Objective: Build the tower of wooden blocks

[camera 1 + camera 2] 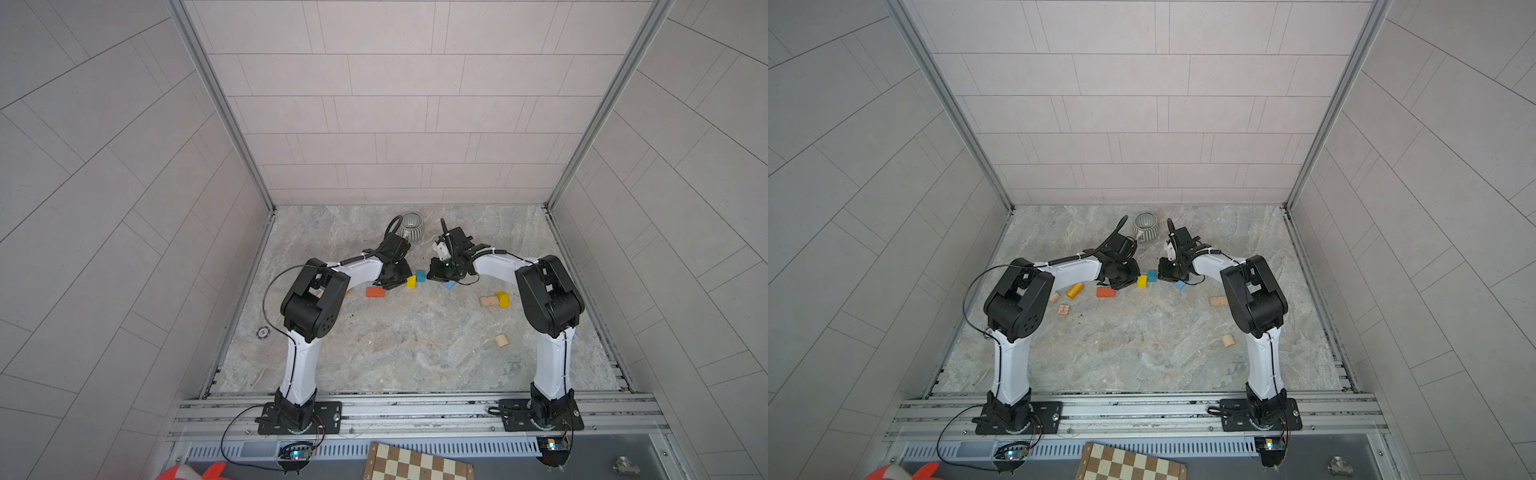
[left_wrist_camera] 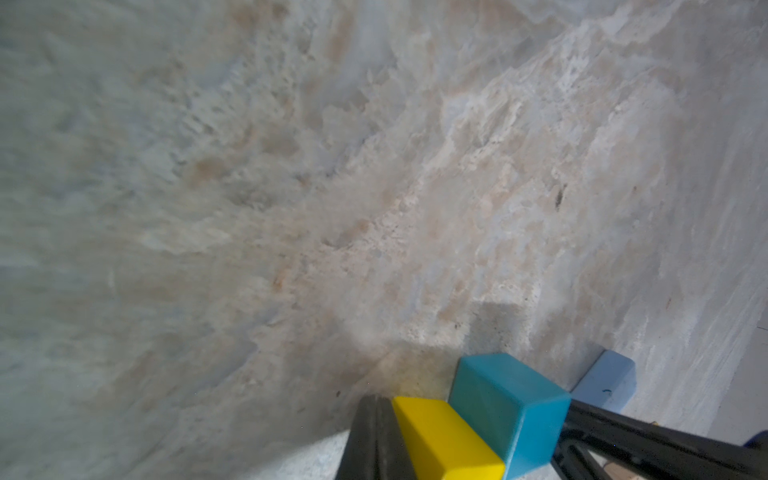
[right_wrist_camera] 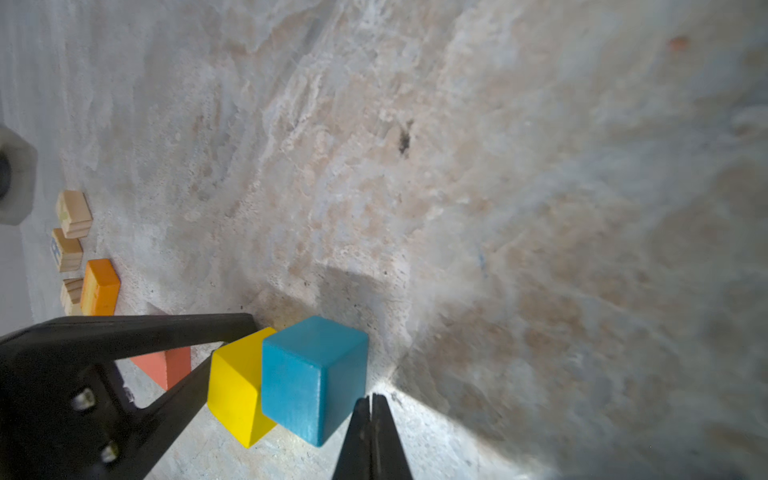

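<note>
While loose blocks (image 1: 1105, 292) lie scattered on the table (image 1: 395, 353), the 2 arms meet near its middle. The left end effector (image 2: 376, 411) and right end effector (image 3: 371, 411), both pressed together and empty, flank the touching yellow block (image 2: 440, 440) and teal block (image 2: 507, 407). The left tip is against yellow, the right just beside teal.

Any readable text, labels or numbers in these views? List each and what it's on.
None reads clearly.
Red-marked wood block: red print, too small to read.
Blue-marked wood block: blue print, blurred.
Chessboard: tiny edge marks, possibly digits, unreadable.
</note>
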{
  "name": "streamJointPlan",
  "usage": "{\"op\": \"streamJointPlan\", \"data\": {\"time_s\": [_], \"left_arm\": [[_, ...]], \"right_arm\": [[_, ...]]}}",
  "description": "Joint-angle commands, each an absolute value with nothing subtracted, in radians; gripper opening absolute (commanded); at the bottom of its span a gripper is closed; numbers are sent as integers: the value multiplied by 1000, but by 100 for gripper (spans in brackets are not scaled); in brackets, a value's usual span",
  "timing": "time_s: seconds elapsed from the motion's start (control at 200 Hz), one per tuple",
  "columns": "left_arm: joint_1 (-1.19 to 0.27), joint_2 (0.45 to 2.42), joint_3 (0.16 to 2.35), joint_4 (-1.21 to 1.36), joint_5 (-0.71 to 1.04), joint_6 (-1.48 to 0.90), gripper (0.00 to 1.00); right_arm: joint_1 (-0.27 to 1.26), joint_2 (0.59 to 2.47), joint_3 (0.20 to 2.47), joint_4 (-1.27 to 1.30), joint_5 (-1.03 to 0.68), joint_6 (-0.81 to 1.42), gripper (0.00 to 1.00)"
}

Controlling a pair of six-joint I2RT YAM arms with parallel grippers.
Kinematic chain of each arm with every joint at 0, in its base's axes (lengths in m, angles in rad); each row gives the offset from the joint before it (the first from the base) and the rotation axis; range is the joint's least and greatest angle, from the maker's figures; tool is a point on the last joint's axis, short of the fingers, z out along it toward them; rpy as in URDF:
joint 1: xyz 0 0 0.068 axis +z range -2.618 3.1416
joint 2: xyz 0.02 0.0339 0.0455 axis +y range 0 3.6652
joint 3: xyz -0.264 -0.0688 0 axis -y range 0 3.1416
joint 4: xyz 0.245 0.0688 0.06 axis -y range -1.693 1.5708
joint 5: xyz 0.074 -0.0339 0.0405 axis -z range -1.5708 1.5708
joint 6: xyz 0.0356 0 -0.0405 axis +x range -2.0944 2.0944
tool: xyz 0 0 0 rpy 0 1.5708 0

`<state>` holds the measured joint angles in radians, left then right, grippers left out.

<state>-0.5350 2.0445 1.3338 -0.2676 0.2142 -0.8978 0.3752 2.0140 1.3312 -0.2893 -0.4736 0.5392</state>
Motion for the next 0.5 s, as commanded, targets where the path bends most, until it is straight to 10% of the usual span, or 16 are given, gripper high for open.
{"op": "streamJointPlan", "data": {"time_s": [0.0,0.495], "left_arm": [[-525,1988,1287,-305,166,-893,1],[-532,1844,1079,-131,302,-878,0]], "right_arm": [[361,1985,1343,-334,-430,527,3],[341,2086,1546,-411,-530,523,5]]}}
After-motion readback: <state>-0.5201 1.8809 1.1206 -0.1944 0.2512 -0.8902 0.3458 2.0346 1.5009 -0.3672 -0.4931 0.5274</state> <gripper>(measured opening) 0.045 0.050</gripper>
